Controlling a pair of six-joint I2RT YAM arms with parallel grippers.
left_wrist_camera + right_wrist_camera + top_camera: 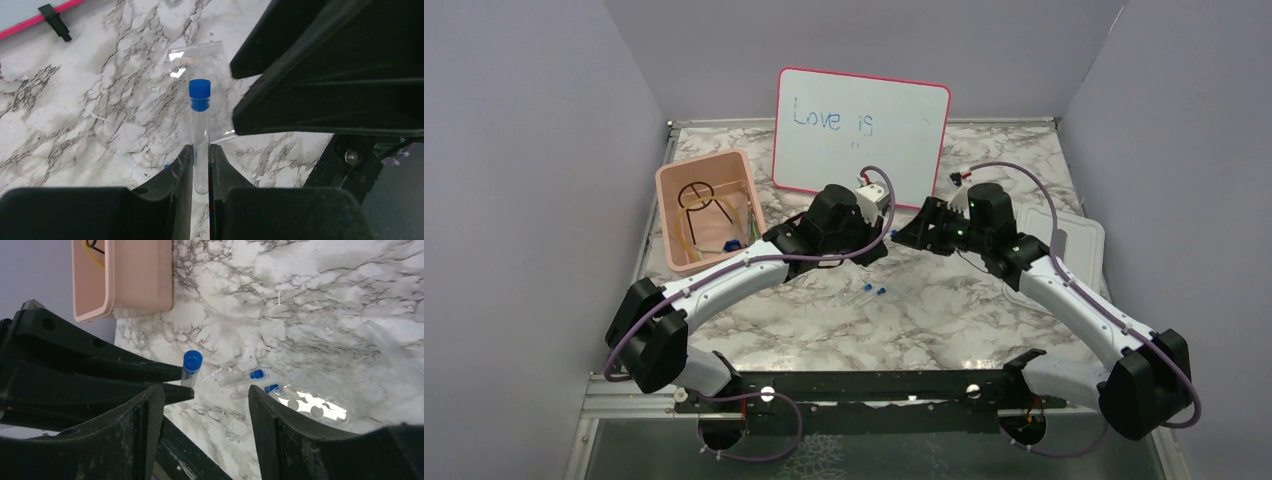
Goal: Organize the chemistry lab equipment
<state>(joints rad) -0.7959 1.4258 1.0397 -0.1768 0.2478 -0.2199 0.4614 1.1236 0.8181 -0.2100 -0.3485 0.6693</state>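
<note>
My left gripper is shut on a clear blue-capped tube and holds it upright above the marble table. The same tube shows in the right wrist view. My right gripper is open and empty, with its fingers close beside the held tube. Two more blue-capped tubes lie on the table below the grippers. A black wire ring tripod and a tan rubber tube lie in the pink bin.
The pink-framed whiteboard leans on the back wall. The bin's white lid lies at the right. A clear plastic piece with round holes lies by the loose tubes, and it also shows in the left wrist view.
</note>
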